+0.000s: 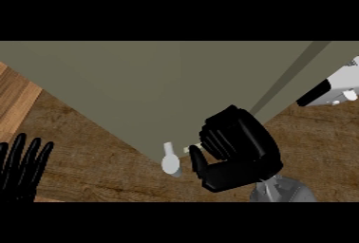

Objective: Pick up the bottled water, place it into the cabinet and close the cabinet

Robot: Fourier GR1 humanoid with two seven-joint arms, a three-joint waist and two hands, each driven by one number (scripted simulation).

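By the cabinet [140, 90] corner, right hand [235, 152] is just right of bottled water [171, 162].

**Bottle at cabinet corner, just left of the fingers**

cabinet [140, 85]: plain grey-olive box. It fills the area above and left of the right hand [238, 152] fingers [223, 137]. Its near corner comes down to a point just left of the fingers. A darker strip runs diagonally up-right from the fingers. Can't tell if that's a door edge, or whether the door is open.

bottled water [170, 161]: small and pale white, narrow neck up, wider rounded body down, roughly upright. It sits right at that corner, just left of the curled fingers. Can't tell if it touches them.
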